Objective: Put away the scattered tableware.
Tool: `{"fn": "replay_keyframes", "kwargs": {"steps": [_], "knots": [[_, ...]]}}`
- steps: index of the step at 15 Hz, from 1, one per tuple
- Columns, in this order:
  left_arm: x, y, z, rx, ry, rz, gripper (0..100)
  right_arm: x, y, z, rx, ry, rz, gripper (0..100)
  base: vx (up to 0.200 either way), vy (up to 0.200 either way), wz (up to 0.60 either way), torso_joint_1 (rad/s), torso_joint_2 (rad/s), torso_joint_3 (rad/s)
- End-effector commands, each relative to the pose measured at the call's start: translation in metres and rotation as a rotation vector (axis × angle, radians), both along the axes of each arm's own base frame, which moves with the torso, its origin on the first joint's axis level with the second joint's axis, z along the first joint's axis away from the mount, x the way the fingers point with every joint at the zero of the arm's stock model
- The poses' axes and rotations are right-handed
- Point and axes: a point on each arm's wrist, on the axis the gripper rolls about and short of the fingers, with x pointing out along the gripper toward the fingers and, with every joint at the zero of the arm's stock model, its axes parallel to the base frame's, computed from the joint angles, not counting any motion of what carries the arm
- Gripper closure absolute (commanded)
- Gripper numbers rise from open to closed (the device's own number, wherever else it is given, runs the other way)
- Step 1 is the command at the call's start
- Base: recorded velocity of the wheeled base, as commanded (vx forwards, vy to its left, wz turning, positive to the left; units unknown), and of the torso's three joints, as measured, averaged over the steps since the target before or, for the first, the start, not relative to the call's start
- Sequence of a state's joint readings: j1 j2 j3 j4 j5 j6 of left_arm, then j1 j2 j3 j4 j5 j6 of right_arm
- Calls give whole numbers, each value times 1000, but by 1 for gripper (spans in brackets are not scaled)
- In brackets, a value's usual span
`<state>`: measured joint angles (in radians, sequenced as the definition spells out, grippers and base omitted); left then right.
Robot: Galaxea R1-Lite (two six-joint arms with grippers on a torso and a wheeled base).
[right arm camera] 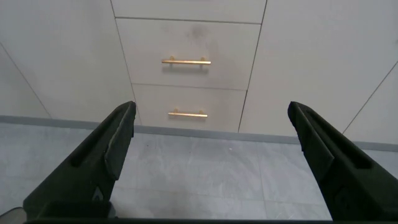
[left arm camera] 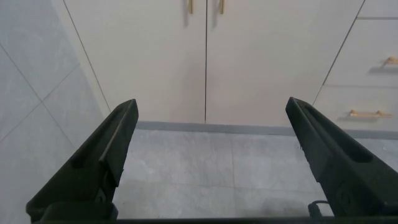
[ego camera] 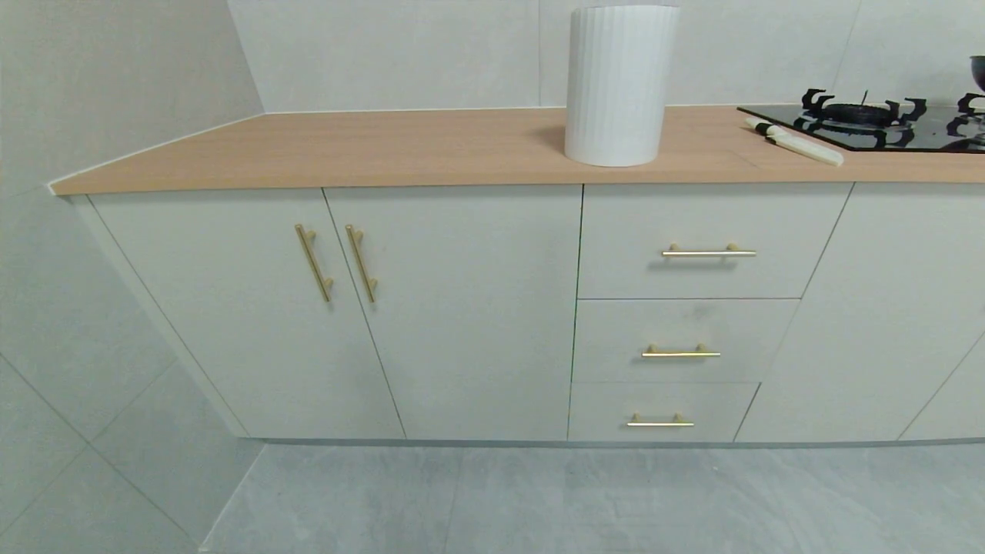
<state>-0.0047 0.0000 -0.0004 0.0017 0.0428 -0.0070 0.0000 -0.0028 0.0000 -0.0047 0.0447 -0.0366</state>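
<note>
A cream-handled knife point(ego camera: 796, 143) lies on the wooden countertop point(ego camera: 369, 146) at the right, beside the black gas hob point(ego camera: 877, 123). A tall white ribbed cylinder container point(ego camera: 619, 85) stands on the counter near the middle. My left gripper point(left arm camera: 208, 118) is open, low over the grey floor, facing the double cabinet doors point(left arm camera: 205, 56). Low as well, my right gripper point(right arm camera: 211, 121) is open with nothing between its fingers, and it faces the lower drawers point(right arm camera: 186, 62).
Below the counter are two cabinet doors with gold handles point(ego camera: 338, 261) and a stack of three drawers point(ego camera: 685, 308) with gold bar handles. A tiled wall point(ego camera: 77, 231) closes the left side. Grey floor tiles point(ego camera: 539, 500) stretch in front of the cabinets.
</note>
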Motion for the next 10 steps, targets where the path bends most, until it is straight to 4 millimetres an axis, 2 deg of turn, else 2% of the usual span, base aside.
{"fn": "replay_keyframes", "kwargs": {"steps": [1, 10], "knots": [[0, 0, 0, -1, 0, 0, 0, 0, 0, 0, 0, 3, 0, 0, 200, 0, 0, 2, -7, 2], [0, 0, 0, -1, 0, 0, 0, 0, 0, 0, 0, 3, 0, 0, 200, 0, 0, 0, 2, 2]]}}
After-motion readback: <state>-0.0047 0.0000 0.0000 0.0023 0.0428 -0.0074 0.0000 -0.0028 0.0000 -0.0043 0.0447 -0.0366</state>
